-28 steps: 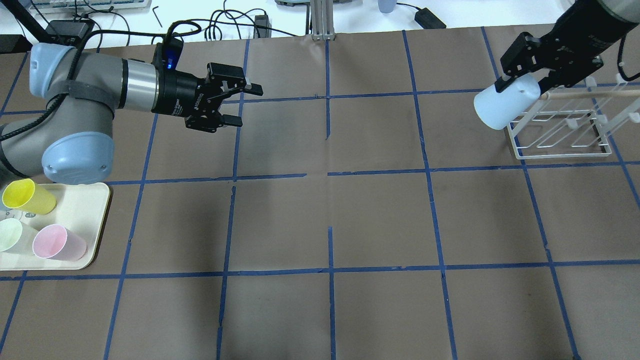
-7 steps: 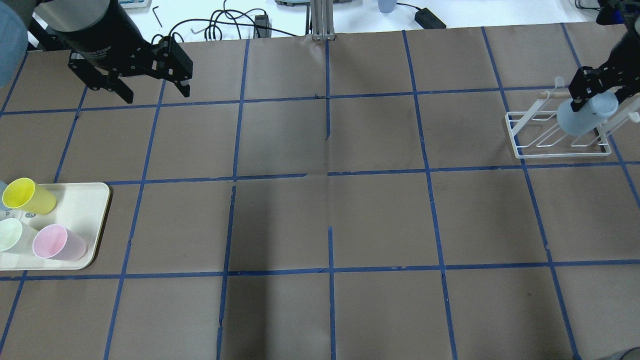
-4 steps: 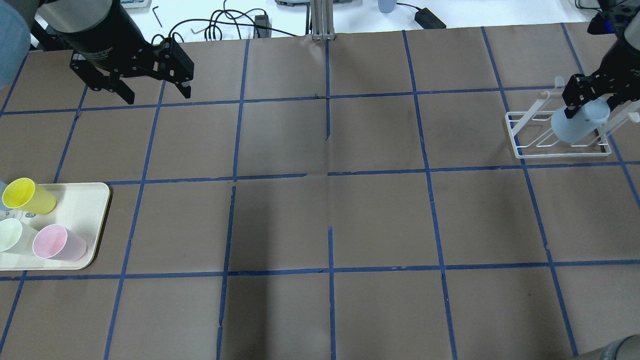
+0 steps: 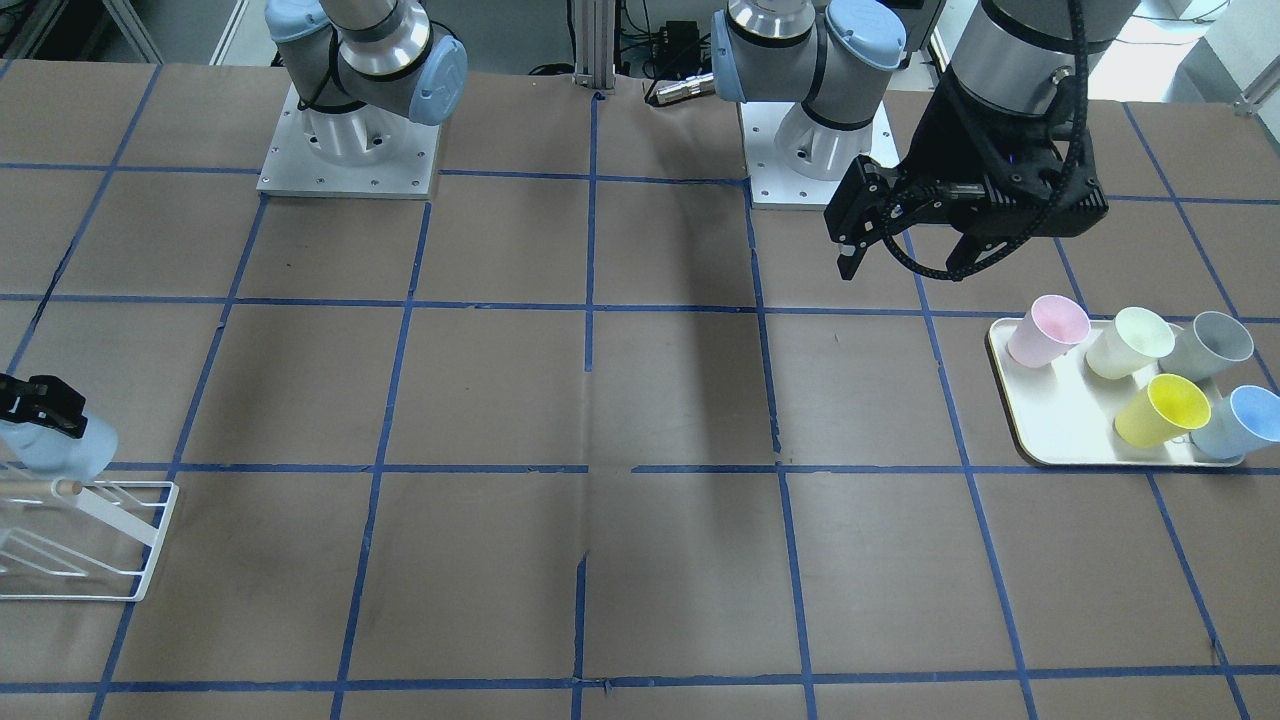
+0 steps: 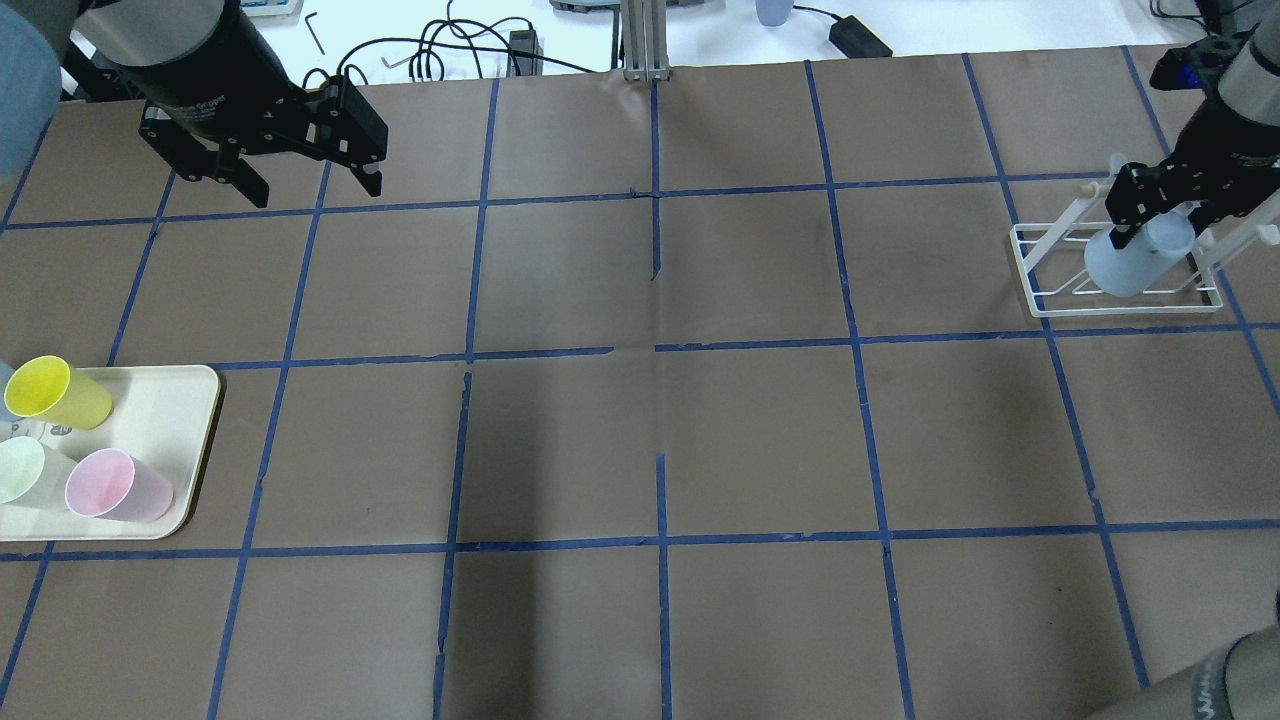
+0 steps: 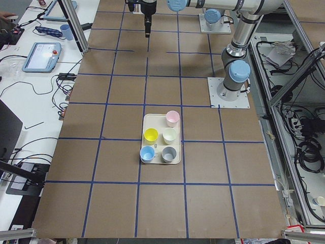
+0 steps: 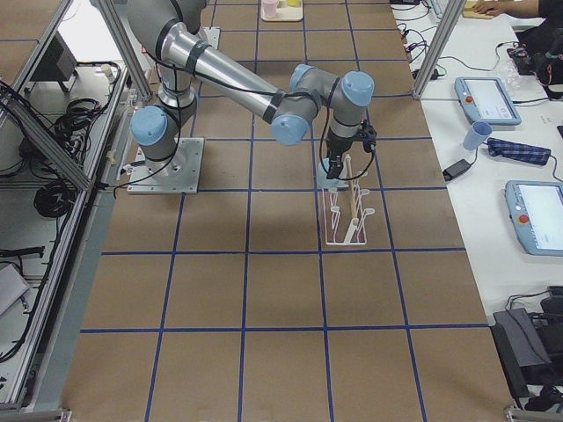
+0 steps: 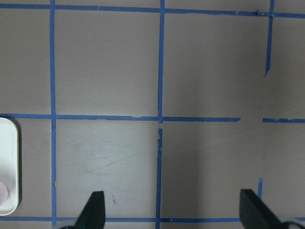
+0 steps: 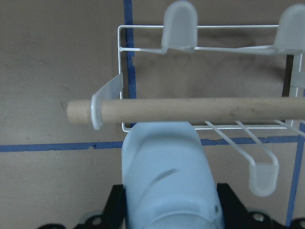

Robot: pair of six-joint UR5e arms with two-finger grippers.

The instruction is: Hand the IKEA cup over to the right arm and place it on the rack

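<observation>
My right gripper [image 5: 1155, 205] is shut on the pale blue IKEA cup [image 5: 1130, 262] and holds it tilted over the white wire rack [image 5: 1045, 305] at the table's far right. In the right wrist view the cup [image 9: 164, 176] sits between the fingers, its far end right at the rack's wooden rod [image 9: 200, 110]. I cannot tell whether it rests on a peg. The front view shows the cup [image 4: 62, 448] just above the rack [image 4: 120, 590]. My left gripper [image 5: 312, 187] is open and empty at the back left, high above the table, as the left wrist view [image 8: 174, 210] confirms.
A cream tray [image 4: 1050, 440] at the robot's left holds a pink cup [image 4: 1045, 330], a yellow cup [image 4: 1165, 408], a second blue cup [image 4: 1240, 420] and two pale ones. Cables and devices lie beyond the table's back edge [image 5: 450, 45].
My right gripper has carried the cup lower and toward the rack's front wires. The left arm, stretched toward the middle 3.9 s ago, has held still at the back left over the last second.
</observation>
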